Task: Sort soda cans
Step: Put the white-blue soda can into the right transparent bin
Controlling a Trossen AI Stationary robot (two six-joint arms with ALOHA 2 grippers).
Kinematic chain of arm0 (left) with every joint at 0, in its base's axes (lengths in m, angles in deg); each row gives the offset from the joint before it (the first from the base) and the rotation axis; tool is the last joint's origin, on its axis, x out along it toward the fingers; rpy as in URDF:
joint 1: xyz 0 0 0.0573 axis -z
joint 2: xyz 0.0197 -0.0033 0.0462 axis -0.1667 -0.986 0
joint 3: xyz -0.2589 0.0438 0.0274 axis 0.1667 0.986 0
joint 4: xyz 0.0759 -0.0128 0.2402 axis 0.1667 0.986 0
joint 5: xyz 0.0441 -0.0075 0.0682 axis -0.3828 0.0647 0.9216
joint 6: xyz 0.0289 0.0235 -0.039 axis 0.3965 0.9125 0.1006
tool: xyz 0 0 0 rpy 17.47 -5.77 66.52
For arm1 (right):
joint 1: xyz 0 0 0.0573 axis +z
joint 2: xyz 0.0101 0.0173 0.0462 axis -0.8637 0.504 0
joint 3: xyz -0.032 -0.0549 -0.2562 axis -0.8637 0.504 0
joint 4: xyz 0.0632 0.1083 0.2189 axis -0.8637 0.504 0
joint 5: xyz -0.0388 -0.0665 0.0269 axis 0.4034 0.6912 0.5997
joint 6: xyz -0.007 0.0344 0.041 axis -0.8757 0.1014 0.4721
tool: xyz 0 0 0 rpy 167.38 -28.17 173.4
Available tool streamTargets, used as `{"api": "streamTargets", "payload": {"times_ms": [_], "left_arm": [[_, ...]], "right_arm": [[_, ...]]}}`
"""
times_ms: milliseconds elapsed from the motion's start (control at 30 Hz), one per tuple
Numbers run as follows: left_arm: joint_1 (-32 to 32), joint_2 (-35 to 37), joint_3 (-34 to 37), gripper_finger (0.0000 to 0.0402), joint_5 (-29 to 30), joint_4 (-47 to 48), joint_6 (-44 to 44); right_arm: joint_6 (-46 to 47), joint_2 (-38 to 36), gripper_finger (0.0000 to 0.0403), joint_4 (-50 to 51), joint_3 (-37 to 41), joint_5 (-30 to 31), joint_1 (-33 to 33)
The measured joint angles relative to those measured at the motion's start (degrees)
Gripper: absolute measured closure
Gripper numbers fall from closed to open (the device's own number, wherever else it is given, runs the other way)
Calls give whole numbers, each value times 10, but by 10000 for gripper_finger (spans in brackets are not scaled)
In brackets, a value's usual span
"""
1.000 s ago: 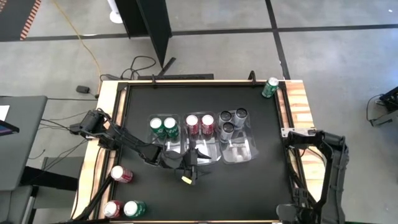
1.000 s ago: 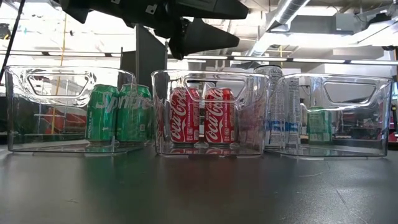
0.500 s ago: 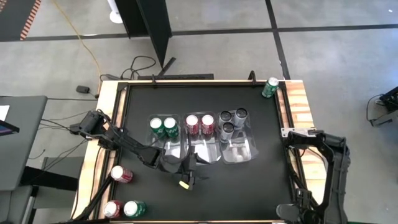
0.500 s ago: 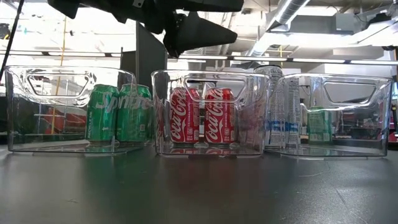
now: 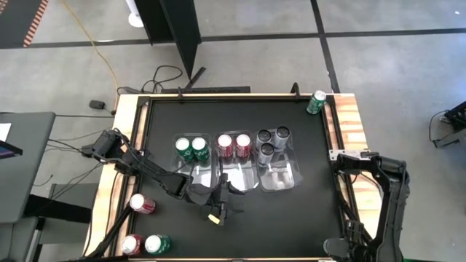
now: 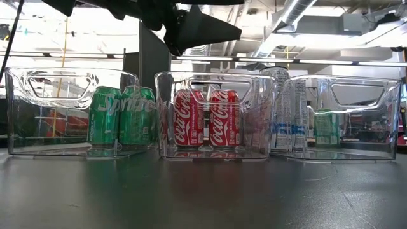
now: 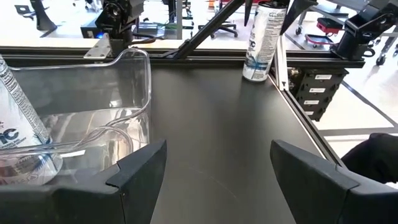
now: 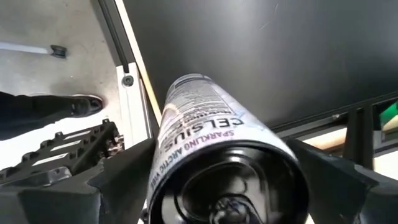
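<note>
Evidently the left claw [image 5: 217,212] hung empty, jaws apart, near the surface's front edge beside the trays — its next loose cans [image 5: 142,204] sat at the front-left corner. The right claw [image 8: 217,186] gripped a silver Celsius can [image 8: 211,149] off the right edge; it should carry it level.

Clear tray [image 7: 134,81], silver can [image 7: 263,40], open end effector [image 7: 214,171]

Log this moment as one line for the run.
left tool: open, empty, before trays | right tool: around silver can, right edge of table
</note>
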Motion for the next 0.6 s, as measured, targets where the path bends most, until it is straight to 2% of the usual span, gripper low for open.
{"api": "streamTargets", "payload": {"times_ms": [167,400,600], "left_arm": [[1,0,0,120,0,3,-1],[1,0,0,120,0,3,-1],[1,0,0,120,0,4,-1]], "right_arm": [[-1,0,55,-17,16,1,0],[-21,-2,134,-46,32,16,0],[-30,-2,136,-46,32,24,0]]}}
